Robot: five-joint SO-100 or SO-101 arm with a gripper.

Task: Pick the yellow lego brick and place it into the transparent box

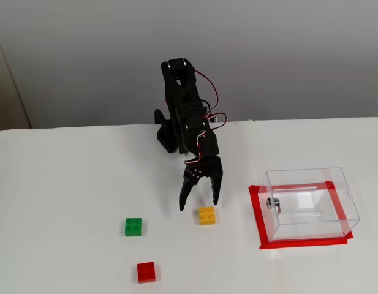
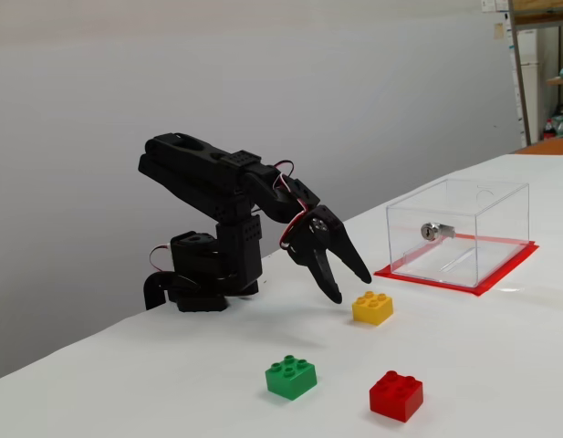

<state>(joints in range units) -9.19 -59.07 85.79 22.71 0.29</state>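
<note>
Three lego bricks lie on the white table [image 1: 66,184]. The yellow lego brick [image 1: 207,215] sits studs up, a little left of the transparent box [image 1: 311,203] as the higher fixed view shows it, with open table between them. A green brick [image 1: 133,226] lies further left, and a red brick [image 1: 146,272] sits nearest that camera. The box stands on a rectangle of red tape [image 1: 257,214], with a small metal fitting [image 1: 273,203] on its wall facing the bricks.

From the lower fixed view, the black arm [image 2: 217,182] reaches forward and down from its base [image 2: 203,274], red and white wires looping at its wrist. The gripper [image 2: 349,285] points down at the table with its two fingers spread apart and nothing between them. It hangs just behind the yellow brick [image 2: 372,307], tips near but not touching it, above the table.
</note>
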